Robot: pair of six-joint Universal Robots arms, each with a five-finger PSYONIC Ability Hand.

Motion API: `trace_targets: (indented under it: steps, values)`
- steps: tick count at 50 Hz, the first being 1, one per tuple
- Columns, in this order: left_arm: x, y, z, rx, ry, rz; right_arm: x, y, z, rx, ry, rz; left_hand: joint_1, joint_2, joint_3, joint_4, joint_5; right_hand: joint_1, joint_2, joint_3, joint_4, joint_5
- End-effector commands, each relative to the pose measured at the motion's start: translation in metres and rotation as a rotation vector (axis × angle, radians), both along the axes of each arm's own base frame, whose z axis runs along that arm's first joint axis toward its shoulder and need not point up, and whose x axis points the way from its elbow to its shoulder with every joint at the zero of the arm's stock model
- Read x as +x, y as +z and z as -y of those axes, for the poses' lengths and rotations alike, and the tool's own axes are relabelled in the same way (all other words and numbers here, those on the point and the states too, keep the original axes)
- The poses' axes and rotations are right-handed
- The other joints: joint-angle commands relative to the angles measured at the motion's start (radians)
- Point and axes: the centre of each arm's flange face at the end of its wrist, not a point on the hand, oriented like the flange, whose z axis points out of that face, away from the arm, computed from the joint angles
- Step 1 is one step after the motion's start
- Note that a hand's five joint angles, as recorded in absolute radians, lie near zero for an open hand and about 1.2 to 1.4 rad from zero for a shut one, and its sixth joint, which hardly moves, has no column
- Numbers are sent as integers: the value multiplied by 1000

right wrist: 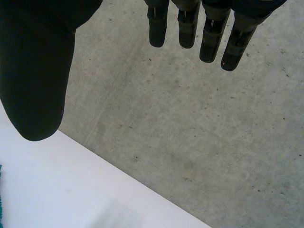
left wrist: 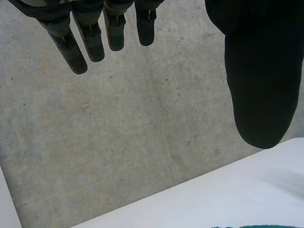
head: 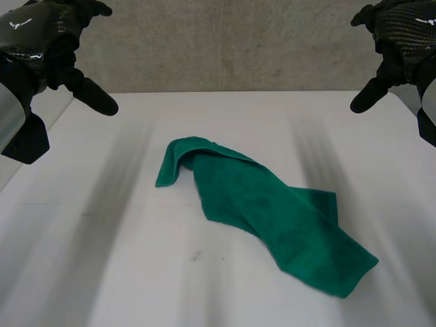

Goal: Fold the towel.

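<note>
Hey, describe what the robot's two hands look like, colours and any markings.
Both the left hand and right hand are black, with glossy carbon-weave backs bearing a small white mark. Fingers are slim rods with rounded tips; thumbs are broad, matte and blunt.

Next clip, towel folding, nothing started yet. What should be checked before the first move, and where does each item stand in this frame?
1. Left hand free: ok, fingers straight, holding nothing.
2. Right hand free: ok, fingers straight, holding nothing.
3. Hands apart from the towel: ok, both are raised at the far side and neither touches it.
4. Towel flat for folding: not ok, it lies rumpled, with its far end doubled over.
5. Towel wholly on the table: ok.
6. All corners findable: cannot tell, some may be tucked under.
</note>
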Motion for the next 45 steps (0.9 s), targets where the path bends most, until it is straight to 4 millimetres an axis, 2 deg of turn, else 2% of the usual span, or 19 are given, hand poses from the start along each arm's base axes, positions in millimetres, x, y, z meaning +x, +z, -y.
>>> trace_targets:
  steps: [1,5,9,16,20,21,24,25,30,32,33,34,36,40,45]
  values:
    - [-1,-5,3,12,2,7,2,0,-4,-4,13,-9,-15,-29,-39,-30,-46,-22,-50,-39,-59,-53]
    - [-3,-8,5,7,-3,10,3,-1,-5,-3,19,-21,-15,-29,-39,-30,-46,-22,-50,-39,-59,-53]
    - [-7,-19,14,13,-2,18,6,-7,-6,2,47,-75,-5,-20,-29,-20,-37,-22,-50,-39,-59,-53]
    - [-19,-50,40,46,-5,32,18,-22,-14,2,138,-190,30,15,6,15,-2,-22,-50,-39,-59,-53]
    - [-30,-76,59,79,-10,47,17,-32,-14,22,141,-221,33,18,9,18,1,-22,-50,-39,-59,-53]
    - [-35,-88,69,91,-12,54,17,-34,-14,28,141,-223,36,21,12,21,4,-22,-50,-39,-59,-53]
    - [-42,-103,84,101,-13,58,18,-45,-14,58,146,-240,39,24,15,24,7,-22,-50,-39,-59,-53]
    - [-46,-114,93,107,-15,63,18,-48,-13,67,147,-243,48,33,23,33,16,-22,-50,-39,-59,-53]
    - [-60,-146,116,125,-38,91,15,-64,-9,116,139,-259,51,36,26,36,19,-22,-50,-39,-59,-53]
    - [-70,-173,129,137,-65,138,14,-72,-9,140,141,-266,51,36,26,36,19,-22,-50,-39,-59,-53]
    - [-70,-174,129,137,-65,138,14,-75,-10,149,142,-269,51,36,26,36,19,-22,-50,-39,-59,-53]
    - [-72,-182,132,142,-71,152,14,-77,-10,153,144,-270,51,36,26,36,19,-22,-50,-39,-59,-53]
    - [-78,-210,141,146,-93,197,14,-83,-12,172,149,-276,51,36,26,36,19,-22,-50,-39,-59,-53]
    - [-84,-239,150,132,-112,239,13,-93,-15,187,152,-282,54,39,29,38,22,-22,-50,-39,-59,-53]
    - [-90,-263,160,104,-124,255,12,-104,-16,185,155,-307,165,150,141,150,133,-22,-50,-39,-59,-53]
